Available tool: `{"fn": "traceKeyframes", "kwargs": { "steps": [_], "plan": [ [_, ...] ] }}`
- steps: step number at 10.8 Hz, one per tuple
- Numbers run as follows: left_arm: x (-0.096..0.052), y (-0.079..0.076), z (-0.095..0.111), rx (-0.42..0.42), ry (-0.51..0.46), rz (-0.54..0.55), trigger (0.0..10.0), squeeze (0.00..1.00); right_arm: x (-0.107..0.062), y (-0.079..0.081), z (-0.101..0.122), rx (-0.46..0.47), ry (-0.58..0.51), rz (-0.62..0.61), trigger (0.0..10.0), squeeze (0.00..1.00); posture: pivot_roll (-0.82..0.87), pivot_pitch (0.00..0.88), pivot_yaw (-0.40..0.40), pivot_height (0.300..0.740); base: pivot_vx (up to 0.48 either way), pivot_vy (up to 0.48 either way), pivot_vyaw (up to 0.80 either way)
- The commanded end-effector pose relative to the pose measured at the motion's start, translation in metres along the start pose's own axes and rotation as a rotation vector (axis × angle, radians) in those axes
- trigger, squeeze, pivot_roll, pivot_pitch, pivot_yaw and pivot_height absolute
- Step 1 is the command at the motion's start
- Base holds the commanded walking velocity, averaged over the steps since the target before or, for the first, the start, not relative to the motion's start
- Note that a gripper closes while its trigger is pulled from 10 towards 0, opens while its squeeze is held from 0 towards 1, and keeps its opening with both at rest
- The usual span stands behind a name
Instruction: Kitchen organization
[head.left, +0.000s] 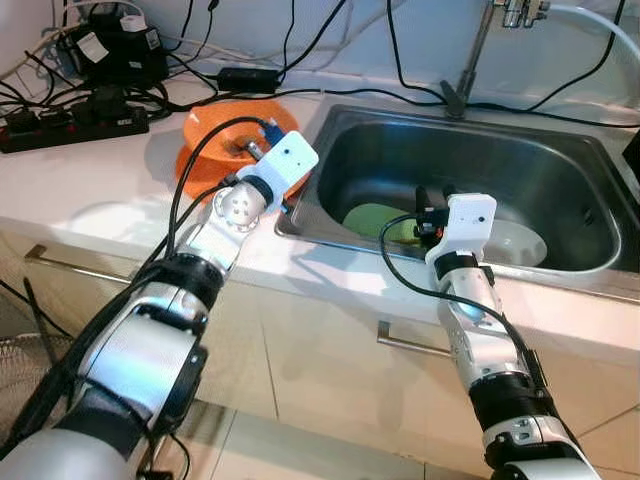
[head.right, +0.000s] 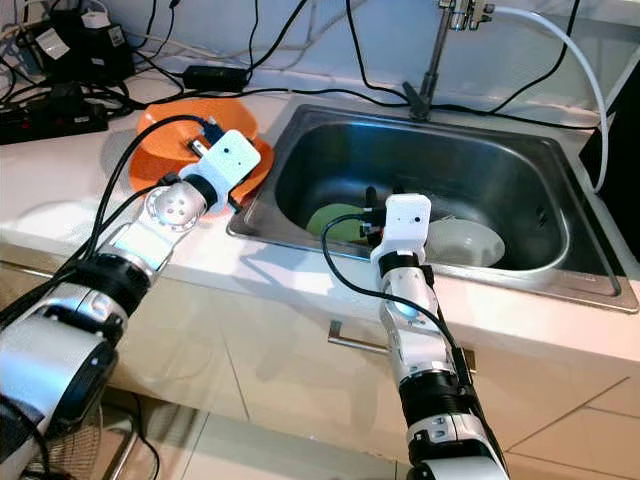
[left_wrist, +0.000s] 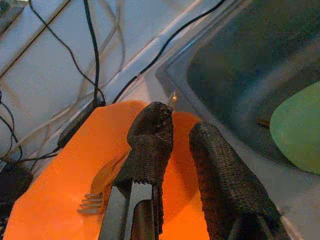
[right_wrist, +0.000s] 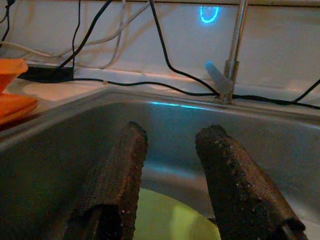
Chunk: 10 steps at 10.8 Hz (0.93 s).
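An orange plate sits on the white counter just left of the steel sink. A metal fork lies on it. My left gripper hovers open just above the plate, one finger over the fork's handle, holding nothing. In the sink lie a green plate and a white dish. My right gripper reaches over the sink's front edge and hangs open above the green plate, with nothing between its fingers.
A faucet rises behind the sink. A black power strip, adapters and several cables crowd the counter's back left. Cabinet drawers with metal handles run below the counter edge.
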<state>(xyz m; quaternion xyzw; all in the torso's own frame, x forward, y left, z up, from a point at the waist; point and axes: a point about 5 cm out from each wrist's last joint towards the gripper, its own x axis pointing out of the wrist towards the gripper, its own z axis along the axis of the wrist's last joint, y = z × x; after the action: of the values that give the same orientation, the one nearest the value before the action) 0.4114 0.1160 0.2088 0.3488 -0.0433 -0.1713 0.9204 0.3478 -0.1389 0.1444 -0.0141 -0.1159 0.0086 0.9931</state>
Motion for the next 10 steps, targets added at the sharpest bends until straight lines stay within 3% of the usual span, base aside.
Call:
{"fn": "traceKeyframes", "kwargs": {
  "steps": [1, 2, 3, 5, 8, 9, 10],
  "plan": [
    [0.003, 0.006, 0.01, 0.002, -0.029, 0.031, 10.0, 0.0, -0.001, -0.002, 0.001, 0.001, 0.002, -0.012, 10.0, 0.0, 0.17, 0.04, 0.027, 0.74, 0.0, 0.0, 0.0],
    [0.004, 0.005, 0.012, -0.001, -0.035, 0.033, 6.9, 0.0, -0.002, -0.002, 0.0, 0.001, 0.003, -0.013, 10.0, 0.0, 0.17, 0.038, 0.027, 0.74, 0.0, 0.0, 0.0],
    [0.004, 0.004, 0.013, -0.004, -0.042, 0.032, 0.0, 0.0, -0.002, -0.002, 0.0, 0.001, 0.004, -0.014, 10.0, 0.0, 0.17, 0.037, 0.027, 0.74, 0.0, 0.0, 0.0],
    [0.006, 0.004, 0.019, 0.002, -0.066, 0.033, 0.0, 0.0, -0.002, -0.002, 0.0, 0.002, 0.006, -0.017, 10.0, 0.0, 0.17, 0.037, 0.026, 0.74, 0.0, 0.0, 0.0],
    [0.003, 0.02, 0.007, 0.059, 0.024, 0.114, 0.0, 0.0, -0.001, 0.0, -0.001, 0.005, 0.008, -0.012, 10.0, 0.0, 0.18, 0.038, 0.025, 0.74, 0.0, 0.0, 0.0],
    [0.003, 0.02, 0.006, 0.052, 0.03, 0.111, 10.0, 0.0, -0.001, 0.002, -0.001, 0.008, 0.009, -0.008, 10.0, 0.0, 0.19, 0.038, 0.024, 0.74, 0.0, 0.0, 0.0],
    [0.003, 0.019, 0.005, 0.051, 0.033, 0.107, 10.0, 0.0, -0.001, 0.002, -0.001, 0.008, 0.009, -0.007, 10.0, 0.0, 0.18, 0.038, 0.025, 0.74, 0.0, 0.0, 0.0]
  ]
}}
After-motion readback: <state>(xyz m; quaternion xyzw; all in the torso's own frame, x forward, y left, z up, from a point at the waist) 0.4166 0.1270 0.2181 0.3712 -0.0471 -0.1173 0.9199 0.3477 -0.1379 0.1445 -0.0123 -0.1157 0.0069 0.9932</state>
